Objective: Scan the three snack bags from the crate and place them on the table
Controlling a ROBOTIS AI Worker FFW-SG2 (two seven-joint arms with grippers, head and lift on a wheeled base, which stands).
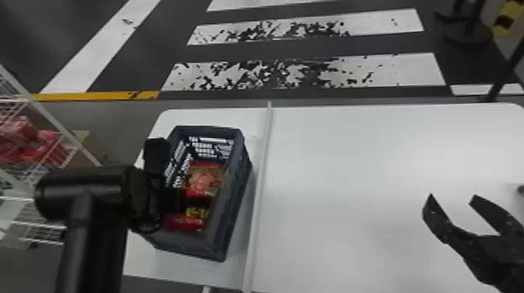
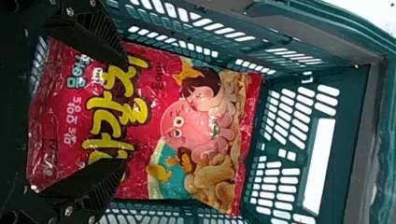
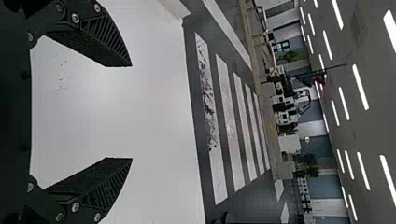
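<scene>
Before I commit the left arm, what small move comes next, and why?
Probably gently close the left pincer on the red snack bag in the crate: its open fingers are spread over the bag's front, with bag surface showing between them.

Head view: my left arm point(image 1: 89, 233) hid part of crate point(image 1: 238, 183); my left gripper's point(image 1: 171, 200) fingertips were lost in dark; right edge cut off black thing point(image 1: 521, 189); red packs point(image 1: 43, 148) on rack point(image 1: 68, 134) blurred

Left wrist view: my fingers point(image 2: 95, 30) covered patches of snack bag point(image 2: 196, 135)

Right wrist view: distant machinery point(image 3: 286, 109) was too small to tell
</scene>
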